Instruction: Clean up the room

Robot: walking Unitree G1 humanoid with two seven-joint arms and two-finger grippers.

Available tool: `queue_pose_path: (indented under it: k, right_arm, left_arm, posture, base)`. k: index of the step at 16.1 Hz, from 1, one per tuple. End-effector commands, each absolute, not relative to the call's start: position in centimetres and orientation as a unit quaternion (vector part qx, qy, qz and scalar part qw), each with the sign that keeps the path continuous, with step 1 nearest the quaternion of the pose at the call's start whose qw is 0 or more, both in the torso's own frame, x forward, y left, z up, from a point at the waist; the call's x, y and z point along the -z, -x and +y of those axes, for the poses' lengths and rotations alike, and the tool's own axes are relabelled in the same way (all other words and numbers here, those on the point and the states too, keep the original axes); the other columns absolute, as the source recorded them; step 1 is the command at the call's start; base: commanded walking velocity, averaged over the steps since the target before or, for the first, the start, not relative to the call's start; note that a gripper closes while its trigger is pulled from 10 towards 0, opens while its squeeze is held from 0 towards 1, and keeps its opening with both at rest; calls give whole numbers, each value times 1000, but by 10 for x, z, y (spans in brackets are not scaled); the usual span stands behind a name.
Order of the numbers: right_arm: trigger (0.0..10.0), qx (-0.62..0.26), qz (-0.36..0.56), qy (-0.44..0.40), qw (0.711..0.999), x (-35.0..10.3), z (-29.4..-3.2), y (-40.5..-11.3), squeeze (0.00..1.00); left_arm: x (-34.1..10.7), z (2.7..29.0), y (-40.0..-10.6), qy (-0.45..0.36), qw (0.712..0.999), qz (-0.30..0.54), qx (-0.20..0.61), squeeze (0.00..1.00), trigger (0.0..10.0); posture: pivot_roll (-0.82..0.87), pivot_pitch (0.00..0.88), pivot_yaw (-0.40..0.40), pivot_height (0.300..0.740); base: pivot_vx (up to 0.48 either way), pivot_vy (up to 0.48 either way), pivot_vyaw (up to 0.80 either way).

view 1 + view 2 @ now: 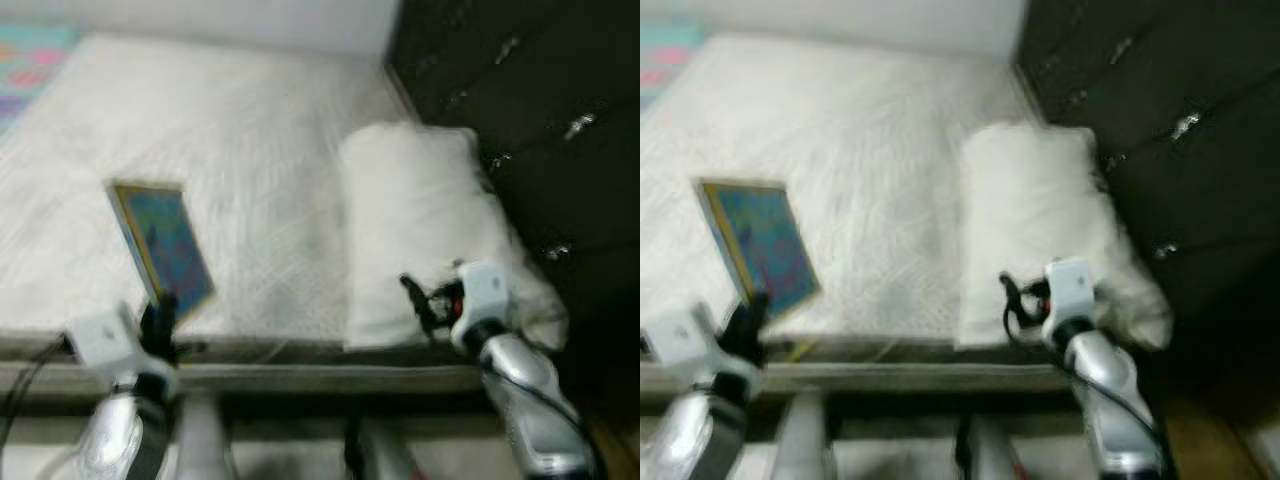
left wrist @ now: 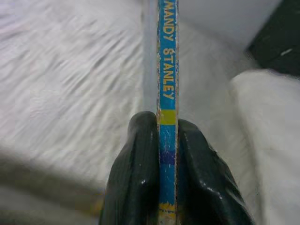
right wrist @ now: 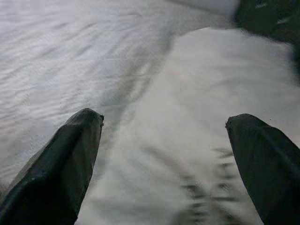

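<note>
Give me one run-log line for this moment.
left gripper: shut on book spine, over bed | right gripper: open, above pillow | head views blurred

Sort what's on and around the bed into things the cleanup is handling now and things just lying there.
In hand:
- blue book, clamped by its spine in the left gripper
- white pillow, with the open right gripper over it

Just there:
- white bedcover
- dark headboard
- colourful mat
</note>
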State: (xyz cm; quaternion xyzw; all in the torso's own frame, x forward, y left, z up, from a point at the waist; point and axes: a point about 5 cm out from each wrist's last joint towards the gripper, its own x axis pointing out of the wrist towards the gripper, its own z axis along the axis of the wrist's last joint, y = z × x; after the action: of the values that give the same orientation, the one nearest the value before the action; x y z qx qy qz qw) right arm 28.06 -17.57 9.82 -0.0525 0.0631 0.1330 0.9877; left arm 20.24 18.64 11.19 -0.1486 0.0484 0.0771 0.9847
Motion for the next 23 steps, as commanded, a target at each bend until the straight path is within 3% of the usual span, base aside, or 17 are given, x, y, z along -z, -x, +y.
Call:
queue_pose_path:
  k: [1, 5, 19, 23]
  right_arm:
    - [10000, -131, 57, 58, 988, -102, -180, -282, 0]
    - [10000, -140, 56, 61, 987, -103, -178, -283, 0]
    - [10000, -142, 50, 63, 987, -104, -176, -284, 0]
    - [10000, -143, 49, 63, 987, -104, -176, -284, 0]
  left_arm:
    - [-127, 185, -207, 145, 987, 13, -65, 0, 10000]
    - [-128, 185, -208, 148, 987, 8, -62, 0, 10000]
    - [-128, 182, -211, 157, 986, 9, -53, 0, 10000]
    - [-127, 181, -213, 159, 986, 12, -56, 0, 10000]
  posture:
    - [-11, 107, -120, 620]
    - [-11, 110, -122, 620]
    - [-16, 122, -116, 620]
    - [-17, 122, -113, 620]
  base:
    - [0, 0, 0]
    - [0, 0, 0]
    - [290, 0, 0]
    - [0, 0, 0]
